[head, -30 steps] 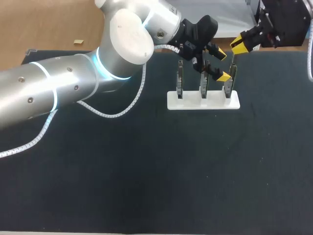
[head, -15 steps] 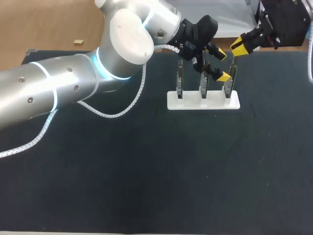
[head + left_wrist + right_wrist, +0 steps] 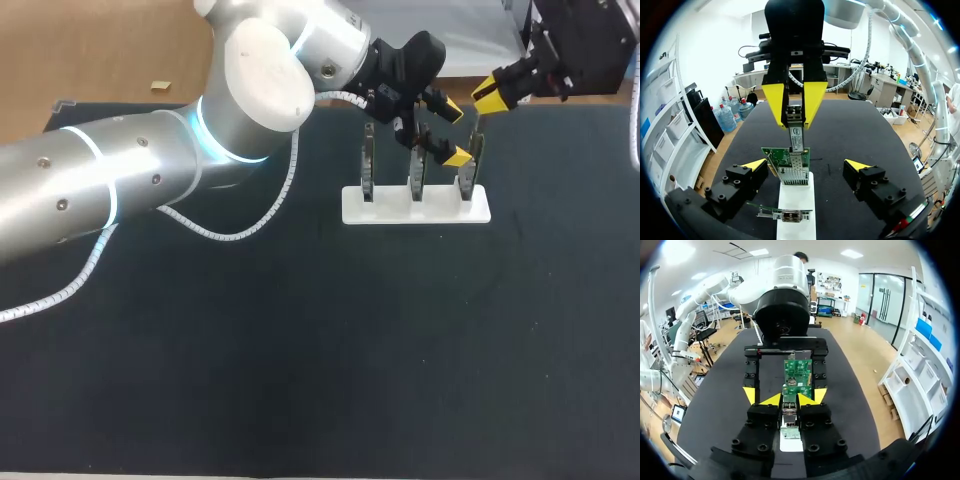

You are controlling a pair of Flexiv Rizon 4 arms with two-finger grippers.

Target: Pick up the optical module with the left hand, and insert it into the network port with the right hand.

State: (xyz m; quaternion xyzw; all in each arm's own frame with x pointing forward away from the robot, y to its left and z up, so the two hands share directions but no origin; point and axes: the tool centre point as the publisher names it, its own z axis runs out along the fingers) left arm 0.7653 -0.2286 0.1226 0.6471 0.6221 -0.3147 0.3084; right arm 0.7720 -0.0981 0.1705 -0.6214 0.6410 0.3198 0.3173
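Change: over the last second the right pincer (image 3: pixel 487 97) is drifting only a hair up and away, then not moving at all across the last half second. The left pincer (image 3: pixel 806 166) is staying where it was.
Right pincer: it is pinching the optical module (image 3: pixel 795 131) from two sides and holding it upright over the end network card (image 3: pixel 771 158), the one on the right arm's side.
Module: it is hanging nose-down, with its lower end meeting the metal network port (image 3: pixel 792 172) on that card. How deep it is sitting cannot be read.
Left pincer: it is standing spread wide and carrying nothing, with its yellow tips flanking the card and not visibly touching it.
Stand: the white stand (image 3: pixel 415 207) is resting on the dark table (image 3: pixel 300 350) and bearing three cards upright in a row.
Reading: the handover is looking finished and the work is sitting at the insertion itself. The near-stillness is suggesting fine alignment at the port mouth rather than a push under way.
Next: the module is likely needing a straight press down along the port's axis.
Risk: any tilt is threatening to jam the module or rock the thin card in its slot.
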